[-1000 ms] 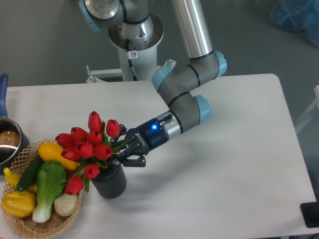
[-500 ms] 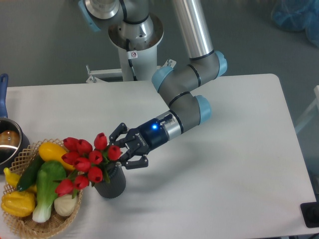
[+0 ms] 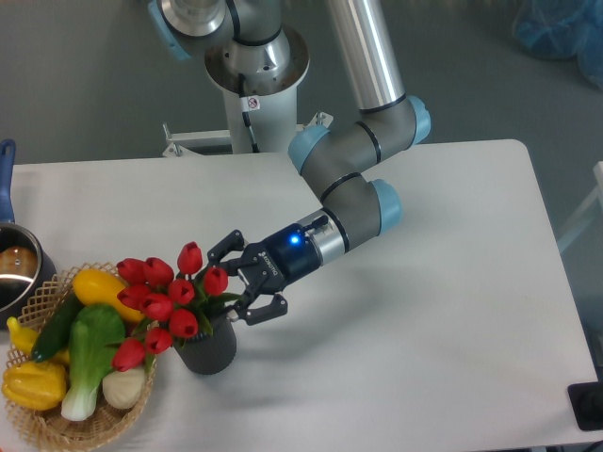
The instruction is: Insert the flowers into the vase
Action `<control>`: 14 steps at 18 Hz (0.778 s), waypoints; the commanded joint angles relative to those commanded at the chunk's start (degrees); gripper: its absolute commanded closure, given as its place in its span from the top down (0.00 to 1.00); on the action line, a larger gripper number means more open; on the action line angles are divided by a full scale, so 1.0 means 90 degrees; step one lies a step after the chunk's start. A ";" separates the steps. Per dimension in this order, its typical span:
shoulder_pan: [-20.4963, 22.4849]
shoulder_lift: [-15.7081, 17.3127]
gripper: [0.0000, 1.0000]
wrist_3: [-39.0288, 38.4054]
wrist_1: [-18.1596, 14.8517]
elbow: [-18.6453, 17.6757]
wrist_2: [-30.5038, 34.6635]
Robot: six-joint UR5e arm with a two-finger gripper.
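One white table (image 3: 424,311) meets grey floor (image 3: 85,85).

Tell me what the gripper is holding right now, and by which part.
Nothing. The gripper is open beside the flowers, whose stems sit in the vase, leaning over the basket.

Vase (image 3: 212,351) mouth hidden under the flowers (image 3: 165,301)
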 joint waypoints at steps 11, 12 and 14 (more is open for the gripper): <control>0.0576 0.0742 1.00 -0.0176 -0.0029 0.0136 0.1728; 0.0606 0.0752 1.00 -0.0234 -0.0029 0.0263 0.1806; 0.0917 0.0762 1.00 -0.0351 -0.0029 0.0468 0.2196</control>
